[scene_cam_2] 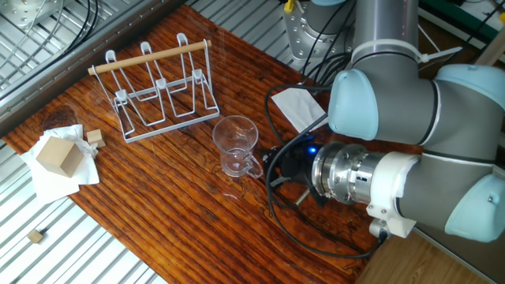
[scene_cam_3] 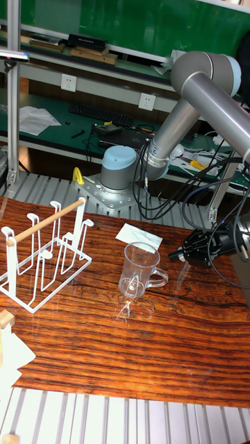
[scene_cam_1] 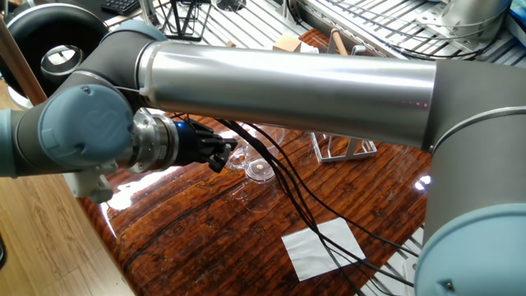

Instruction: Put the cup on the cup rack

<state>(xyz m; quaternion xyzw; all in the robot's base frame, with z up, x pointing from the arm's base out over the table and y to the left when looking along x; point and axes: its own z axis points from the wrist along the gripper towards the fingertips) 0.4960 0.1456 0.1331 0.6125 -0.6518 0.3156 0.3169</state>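
Cup (scene_cam_3: 139,270) of clear glass stands upright, handle toward the gripper (scene_cam_3: 179,255), whose opening I cannot tell.

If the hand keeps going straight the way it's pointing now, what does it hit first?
Most likely the cup. The hand slants downward, aimed at the cup's handle, with a small gap between them and nothing in it. Depth alignment is hard to confirm.

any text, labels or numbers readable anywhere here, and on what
None can be read.
The cup, the cup rack and the white paper show no print.
The gripper shows no marking.
Items on the background shelves in the tall fixed view are too blurred to read.
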